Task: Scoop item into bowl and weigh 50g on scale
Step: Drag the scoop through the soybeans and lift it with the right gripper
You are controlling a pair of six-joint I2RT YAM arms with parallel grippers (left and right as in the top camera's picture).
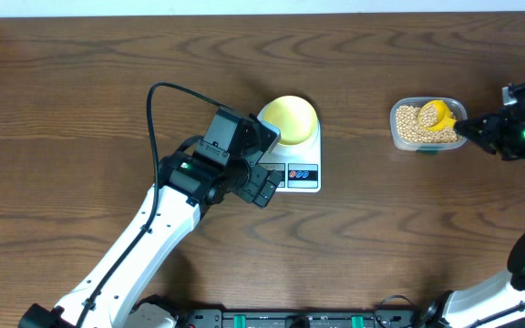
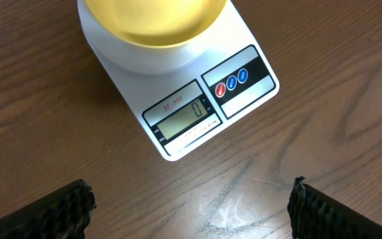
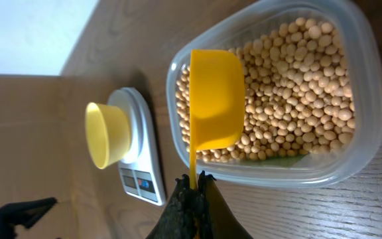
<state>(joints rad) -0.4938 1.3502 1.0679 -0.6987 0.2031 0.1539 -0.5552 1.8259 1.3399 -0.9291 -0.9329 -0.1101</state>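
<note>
**Item.** The beans are small, round, tan and smooth. They lie loose in a clear container on the desk, well apart from the scale.

**Handling, as judged.** Each bean is hard and light, and apt to roll or bounce if spilled. The jaws cannot grip them directly, so the beans must be carried in the yellow scoop. The scoop looks like rigid plastic with a thin handle, and that handle is the proper place to hold it. A narrow hold there may let a loaded cup pivot.

**Jaws.** The right jaws are pinched on the handle end, and the cup is held above the beans. The left jaws stand wide, holding nothing, near the scale's display side.

**Receiving end.** The pale yellow bowl sits on the scale's platform and appears empty. The display reads 0.
</note>
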